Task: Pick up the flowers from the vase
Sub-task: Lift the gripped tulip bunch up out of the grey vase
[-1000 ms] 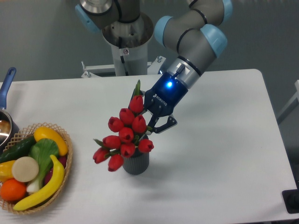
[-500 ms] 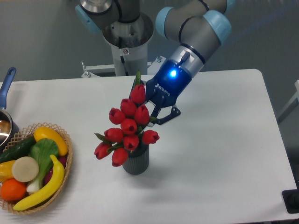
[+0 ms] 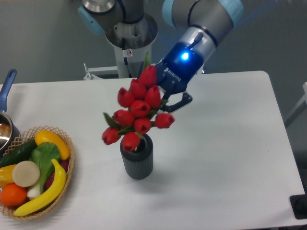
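The flowers (image 3: 139, 111), a bunch of red tulip buds with green stems and leaves, hang tilted above the vase (image 3: 137, 159). Their lowest bud sits at the vase's mouth, and the stem ends are hidden behind the buds. The vase is a small dark grey ribbed cup standing on the white table. My gripper (image 3: 165, 101), with a blue light on its wrist, is shut on the flowers at the upper right of the bunch. One dark finger (image 3: 180, 102) shows to the right of the buds.
A woven basket (image 3: 67, 165) of fruit and vegetables stands at the front left edge. A pot with a blue handle (image 3: 5, 86) is at the far left. The robot's base (image 3: 129, 43) rises behind the table (image 3: 230, 143).
The gripper has risen and shifted slightly right with the flowers in it. The bunch has come up from the vase, whose rim now shows. The vase has stayed in place.
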